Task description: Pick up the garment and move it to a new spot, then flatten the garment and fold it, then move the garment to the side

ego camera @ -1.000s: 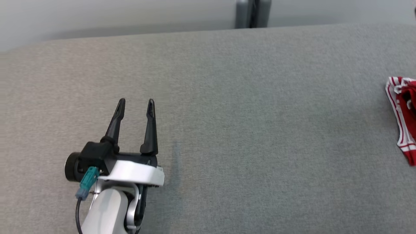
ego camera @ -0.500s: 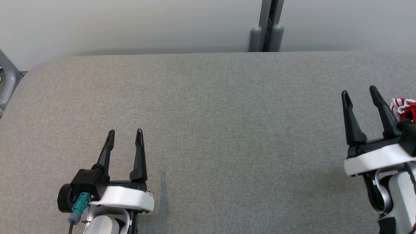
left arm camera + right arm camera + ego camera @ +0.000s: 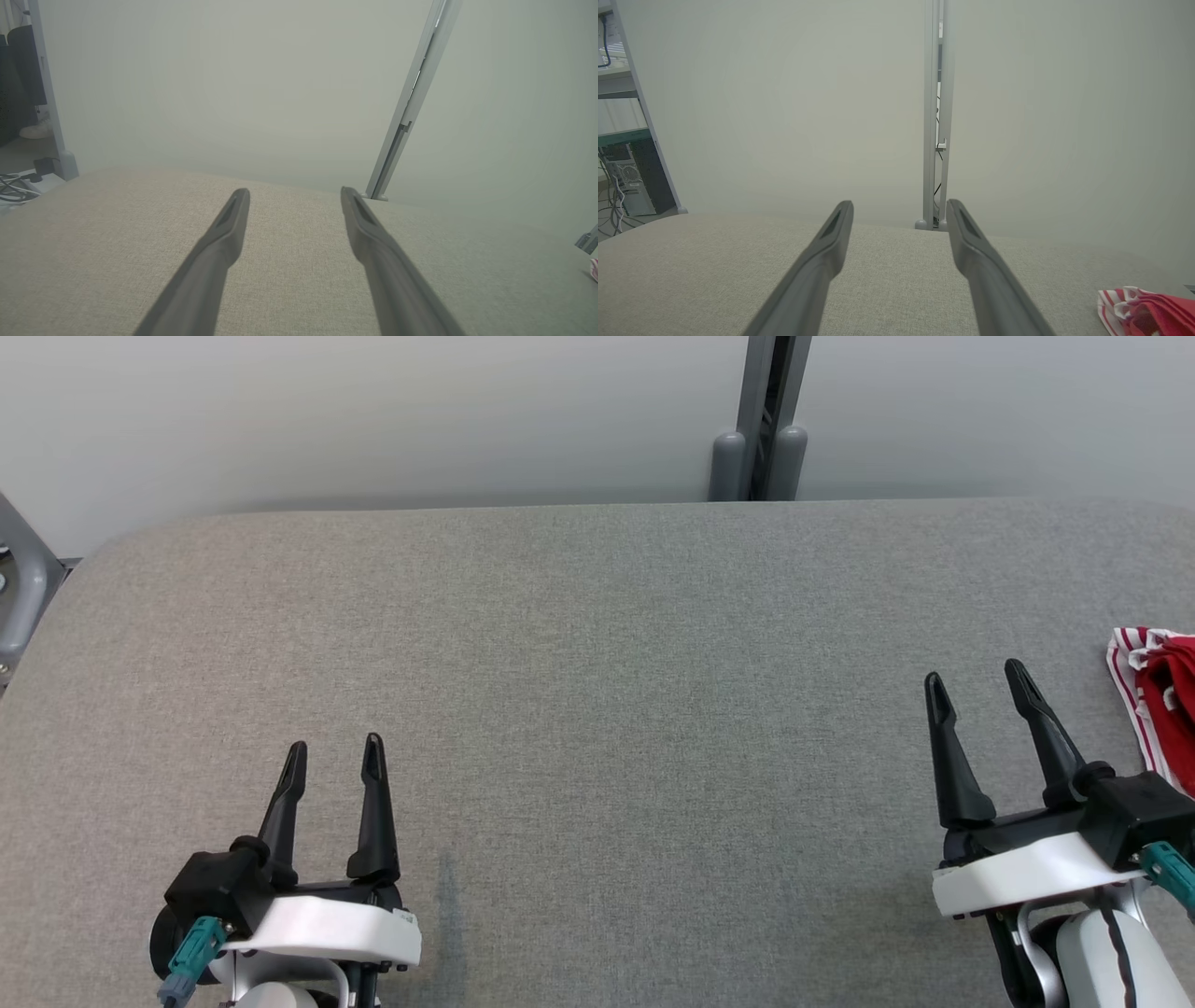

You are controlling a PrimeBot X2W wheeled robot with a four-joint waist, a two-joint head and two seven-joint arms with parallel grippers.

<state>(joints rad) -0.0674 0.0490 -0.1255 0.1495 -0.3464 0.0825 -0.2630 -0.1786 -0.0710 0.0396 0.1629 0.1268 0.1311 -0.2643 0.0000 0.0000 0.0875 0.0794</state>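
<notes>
Grey woven fabric covers the table (image 3: 597, 644). Over its left, the left gripper (image 3: 335, 745) spreads dark fingers, empty. The right gripper (image 3: 974, 673), likewise spread and empty, sits near the crumpled red garment (image 3: 1156, 709) with red-and-white striped trim, far right.

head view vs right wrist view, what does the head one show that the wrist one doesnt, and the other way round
Head view adds: the left claw, open and empty, at lower left over the table.

Right wrist view adds: a computer tower on the floor past the table's left end.

Shared: the right claw, open and empty; the garment, bunched red with red-and-white striped trim, lying on the table to that claw's right, untouched; the grey post behind the table's far edge.
</notes>
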